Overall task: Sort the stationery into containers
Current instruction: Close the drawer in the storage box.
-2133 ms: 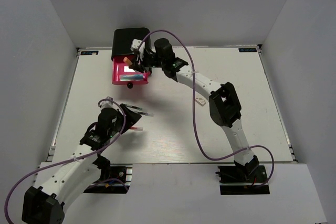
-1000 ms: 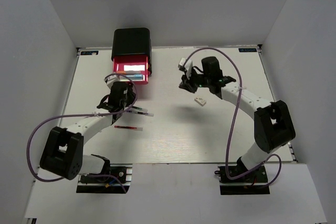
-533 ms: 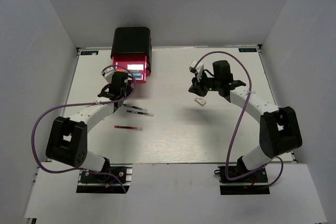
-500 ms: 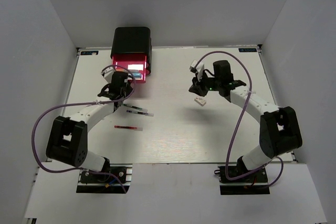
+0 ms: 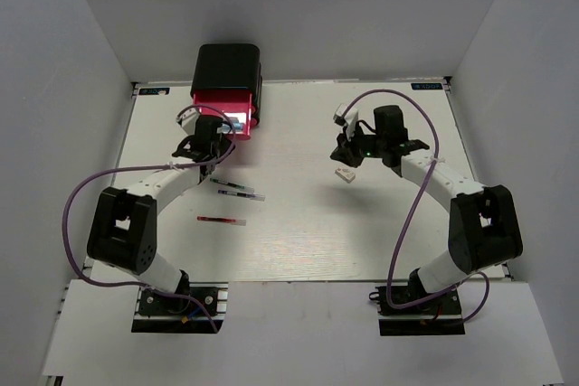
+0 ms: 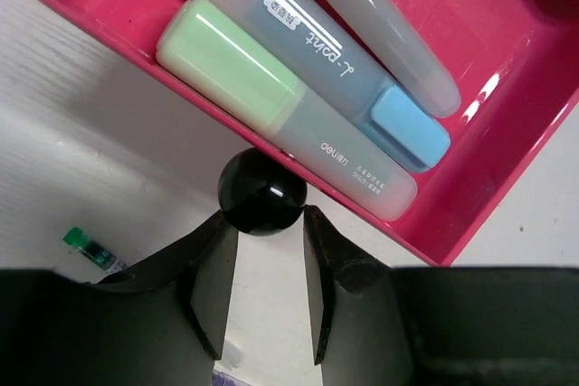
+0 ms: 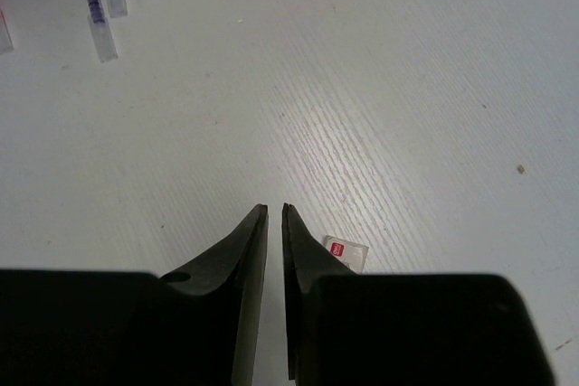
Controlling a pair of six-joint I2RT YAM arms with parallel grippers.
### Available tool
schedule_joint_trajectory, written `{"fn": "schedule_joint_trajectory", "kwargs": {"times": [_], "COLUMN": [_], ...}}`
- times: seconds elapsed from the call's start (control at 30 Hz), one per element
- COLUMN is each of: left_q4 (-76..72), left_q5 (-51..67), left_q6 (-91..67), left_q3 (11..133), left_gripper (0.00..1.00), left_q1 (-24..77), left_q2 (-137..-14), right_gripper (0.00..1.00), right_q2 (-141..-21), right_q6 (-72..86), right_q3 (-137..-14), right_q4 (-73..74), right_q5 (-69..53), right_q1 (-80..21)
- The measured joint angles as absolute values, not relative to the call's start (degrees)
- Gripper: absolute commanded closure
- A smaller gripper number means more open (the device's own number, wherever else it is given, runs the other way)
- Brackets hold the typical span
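Lying diagonally beside clamped knob [image 6: 261,192], mint-green highlighter [image 6: 271,106]

below me: white table [image 5: 362,223], fine straight grain, one dark speck [image 7: 520,169] | around me: plain grey walls [image 5: 54,88] left, back, right | far table edge: small dark labels [image 5: 422,86] near both corners

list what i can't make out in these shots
Left wrist: the orange-tipped marker runs off the top edge; it is unclear whether the jaws of the left gripper pinch the knob or only flank it.
Right wrist: the eraser sits partly behind a finger of the right gripper; its label is too small to read.
Top external: anything under the pink drawer is hidden by it.
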State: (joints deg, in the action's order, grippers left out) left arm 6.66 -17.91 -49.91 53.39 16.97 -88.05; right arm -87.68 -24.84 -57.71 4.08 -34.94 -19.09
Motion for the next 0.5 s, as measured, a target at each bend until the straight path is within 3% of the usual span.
{"fn": "schedule_joint_trajectory", "kwargs": {"times": [0.37,0.5], "left_q4": [3.57,1.85], "left_q5": [-15.64,-15.44], "left_q6": [-50.52,-50.94], "left_q3": [55.68,56.95], "left_gripper": [0.5,0.42], "left_q1": [16.97,16.97], "left_q2": [-90.59,-90.67], "right_gripper": [0.82,0.82], "right_q2": [-87.13,-86.8], "right_q6": [-24.86,-24.86], "right_q3": [-56.77,-55.94], "right_q4": [3.81,3.68], "right_q5": [-35.33,-35.38], "right_q1": [-18.11,-17.76]}}
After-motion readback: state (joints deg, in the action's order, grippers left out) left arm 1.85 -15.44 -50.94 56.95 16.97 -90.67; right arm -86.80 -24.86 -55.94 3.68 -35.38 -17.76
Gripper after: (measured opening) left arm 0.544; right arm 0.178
